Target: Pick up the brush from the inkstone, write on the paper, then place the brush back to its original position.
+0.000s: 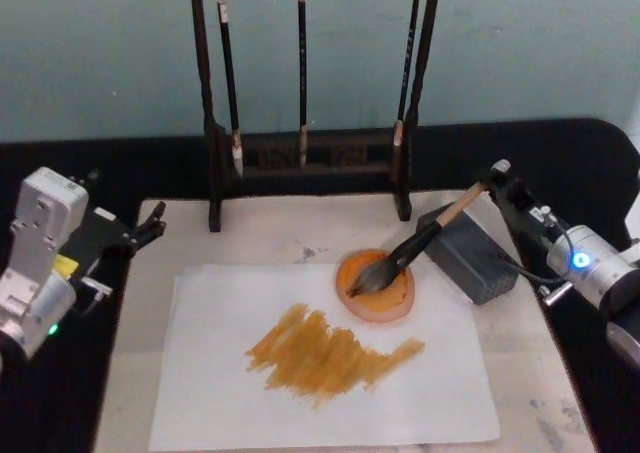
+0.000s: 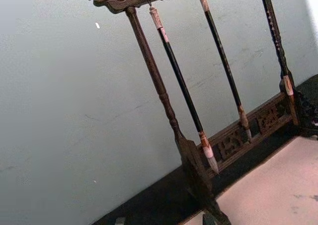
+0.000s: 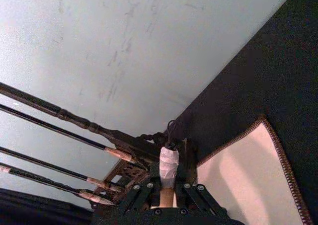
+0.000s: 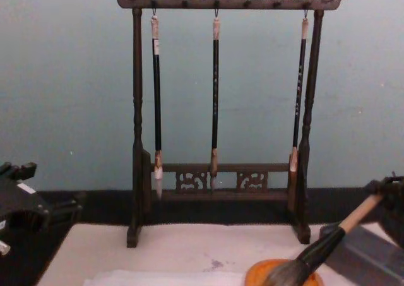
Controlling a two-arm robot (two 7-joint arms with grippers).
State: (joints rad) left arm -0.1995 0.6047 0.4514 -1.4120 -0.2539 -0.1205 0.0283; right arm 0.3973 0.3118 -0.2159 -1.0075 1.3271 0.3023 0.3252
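Off-white paper sheet (image 1: 220,393), streaked orange, lies nearest on the worktop (image 1: 560,393). Behind it the large tan-handled brush (image 1: 425,241) rests bristles-down in a round orange dish (image 1: 392,315), its handle top clamped between the right gripper's (image 1: 503,178) fingers. Left gripper (image 1: 148,228) sits at the left edge, fingers apart.

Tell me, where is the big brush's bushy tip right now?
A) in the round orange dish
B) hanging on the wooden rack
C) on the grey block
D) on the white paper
A: the brush has its bristles lying in the orange dish, with its handle end held in the right gripper.
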